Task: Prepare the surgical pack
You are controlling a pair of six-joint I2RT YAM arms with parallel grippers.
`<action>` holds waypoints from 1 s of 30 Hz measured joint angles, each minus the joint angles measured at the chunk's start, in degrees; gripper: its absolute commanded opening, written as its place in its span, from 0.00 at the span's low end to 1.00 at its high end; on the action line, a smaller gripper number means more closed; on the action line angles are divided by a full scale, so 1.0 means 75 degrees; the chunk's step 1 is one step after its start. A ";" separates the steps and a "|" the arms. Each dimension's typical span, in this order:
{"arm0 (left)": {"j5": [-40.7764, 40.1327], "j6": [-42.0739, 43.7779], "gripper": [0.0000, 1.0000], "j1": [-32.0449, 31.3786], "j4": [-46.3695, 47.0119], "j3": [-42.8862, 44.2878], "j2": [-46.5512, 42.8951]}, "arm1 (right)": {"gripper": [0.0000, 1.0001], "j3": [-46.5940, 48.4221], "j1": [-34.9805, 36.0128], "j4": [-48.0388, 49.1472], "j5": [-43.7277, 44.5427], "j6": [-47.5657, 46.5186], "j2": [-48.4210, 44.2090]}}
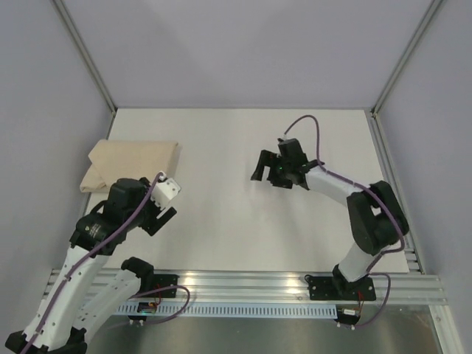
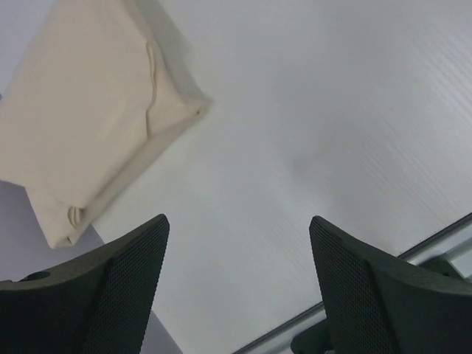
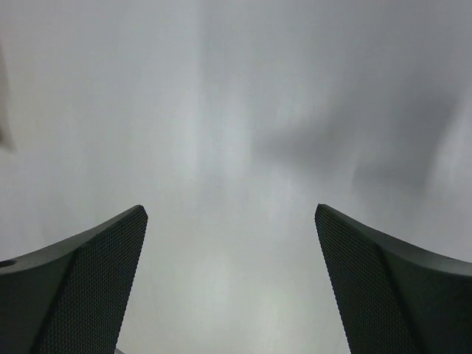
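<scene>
The surgical pack [image 1: 133,164] is a folded beige cloth bundle lying at the far left of the white table; nothing of what is inside it shows. In the left wrist view the surgical pack [image 2: 88,110] fills the upper left, with one corner pointing toward the table's middle. My left gripper [image 1: 151,214] [image 2: 238,221] hovers just near and right of the bundle, open, with only bare table between its fingers. My right gripper [image 1: 269,173] [image 3: 230,209] hangs over the middle right of the table, open and holding nothing.
The white table [image 1: 221,228] is walled by grey panels at the back and sides. A metal rail [image 1: 258,284] runs along the near edge by the arm bases, and the same rail [image 2: 435,240] shows at the lower right of the left wrist view.
</scene>
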 measured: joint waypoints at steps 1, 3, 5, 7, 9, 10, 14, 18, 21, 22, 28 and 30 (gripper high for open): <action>-0.0192 0.0032 0.92 0.0003 0.0020 -0.0373 -0.0245 | 1.00 -0.0452 -0.0265 -0.0087 0.0236 -0.0149 -0.0490; -0.0519 0.0102 0.96 0.0000 0.0085 -0.1043 -0.0612 | 1.00 -0.1154 -0.0685 -0.0271 0.0799 -0.0446 -0.1460; -0.0854 0.0166 0.99 0.0000 0.0143 -0.1664 -0.0959 | 1.00 -0.1786 -0.0950 -0.0446 0.1553 -0.0822 -0.2637; -0.1102 0.0187 1.00 0.0000 0.0268 -0.2110 -0.1262 | 1.00 -0.2171 -0.0976 -0.0562 0.2203 -0.1113 -0.3564; -0.1265 0.0198 1.00 0.0000 0.0408 -0.2387 -0.1457 | 1.00 -0.2570 -0.0968 -0.0565 0.2879 -0.1419 -0.4497; -0.1364 0.0201 1.00 0.0000 0.0510 -0.2518 -0.1510 | 1.00 -0.2771 -0.0976 -0.0560 0.3185 -0.1518 -0.4896; -0.1757 0.0157 1.00 0.0003 0.0950 -0.2987 -0.1527 | 1.00 -0.3465 -0.1087 -0.0618 0.4176 -0.1658 -0.6105; -0.1920 0.0073 1.00 0.0000 0.1276 -0.3264 -0.1507 | 1.00 -0.3914 -0.1139 -0.0606 0.4724 -0.1664 -0.6534; -0.1993 -0.0012 1.00 0.0000 0.1448 -0.3372 -0.1507 | 1.00 -0.4007 -0.1139 -0.0635 0.4809 -0.1652 -0.6522; -0.2017 -0.0041 1.00 0.0000 0.1489 -0.3389 -0.1507 | 1.00 -0.4010 -0.1139 -0.0632 0.4826 -0.1644 -0.6519; -0.2098 -0.0137 1.00 0.0000 0.1690 -0.3413 -0.1495 | 1.00 -0.4010 -0.1137 -0.0612 0.4975 -0.1512 -0.6385; -0.2101 -0.0152 1.00 0.0000 0.1725 -0.3413 -0.1469 | 1.00 -0.4010 -0.1139 -0.0612 0.5015 -0.1480 -0.6344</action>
